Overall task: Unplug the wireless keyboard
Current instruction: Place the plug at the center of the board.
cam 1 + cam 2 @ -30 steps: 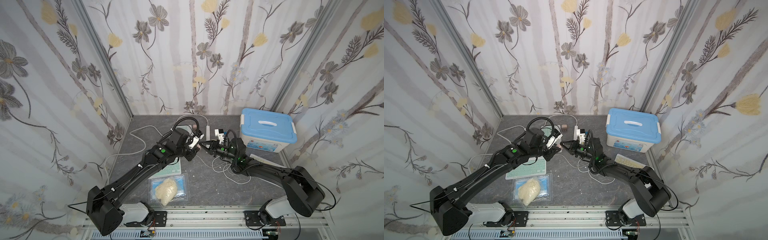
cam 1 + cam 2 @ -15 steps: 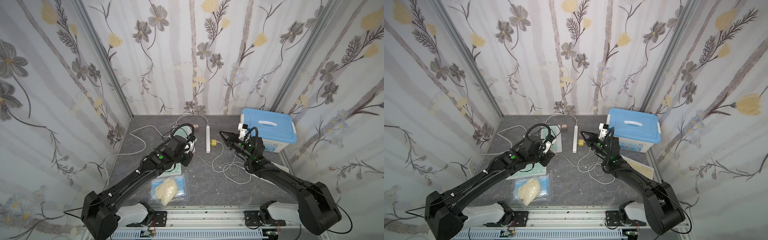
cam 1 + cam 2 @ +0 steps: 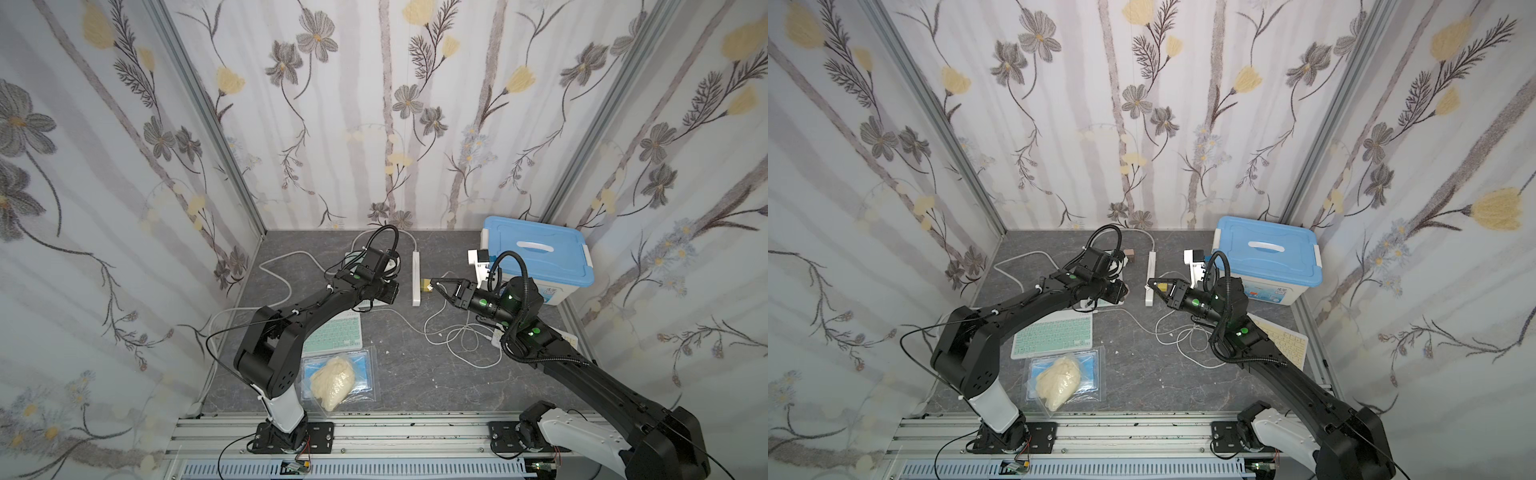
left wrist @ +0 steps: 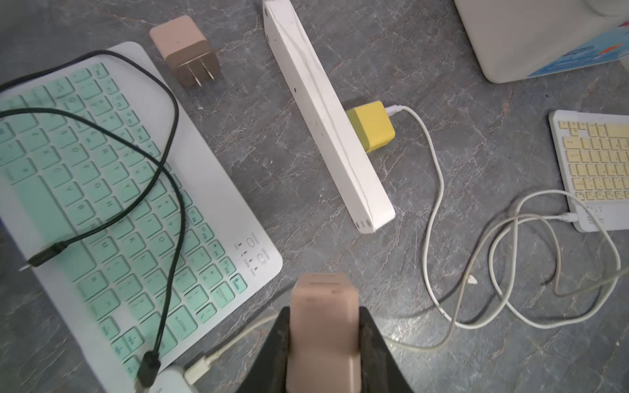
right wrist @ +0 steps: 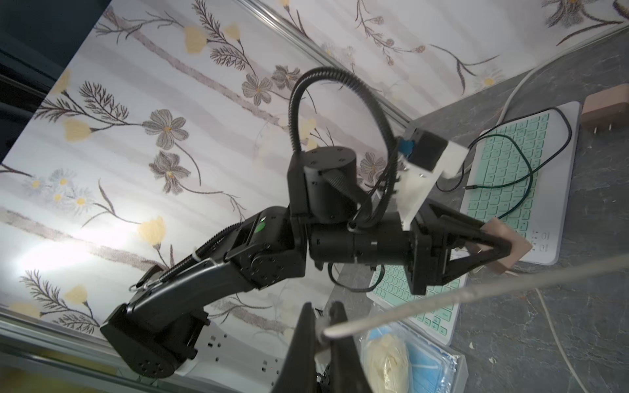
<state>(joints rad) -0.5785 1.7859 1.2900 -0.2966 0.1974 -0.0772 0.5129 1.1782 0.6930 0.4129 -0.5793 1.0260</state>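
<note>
Three wireless keyboards lie on the grey floor. On the far mint one rests a loose black cable. The yellow one has a white cable plugged into its edge. My left gripper is shut on a pink charger block just right of the far mint keyboard. My right gripper hangs above the power strip, shut on the end of a white cable. A yellow charger sits in the strip.
A second pink charger lies beyond the near mint keyboard. A blue-lidded box stands at the back right. White cable loops lie mid-floor. A bag of masks lies in front of the near mint keyboard.
A second ago the two grippers met near the strip. They have since drawn apart: the right one has swung right with the cable end, and the left has kept the pink block.
</note>
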